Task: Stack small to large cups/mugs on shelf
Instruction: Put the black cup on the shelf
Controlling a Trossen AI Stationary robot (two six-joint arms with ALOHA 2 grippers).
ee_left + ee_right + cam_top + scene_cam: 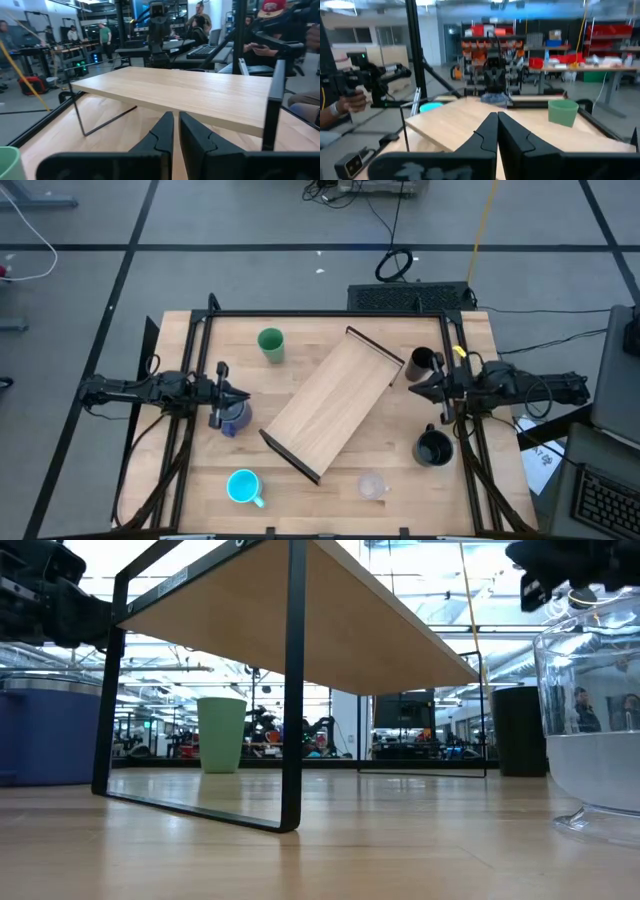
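High view: the shelf (335, 402) is lying diagonally in the middle of the counter (300, 495), with the six cups standing around it and none on it.
The left tool (243, 396) is hovering just over the blue-purple mug (232, 418), its fingers nearly together with only a thin gap and holding nothing. The right tool (413, 388) is moving at the right side, fully closed and empty, just beside the tall black cup (421, 363). The green tumbler (271, 344) is standing at the far side, left of the shelf's far end. The wide black mug (433, 448) is sitting at the right, the cyan handled mug (244, 487) near the front left, and the tiny clear cup (372, 485) near the front, just beside the shelf's near end.
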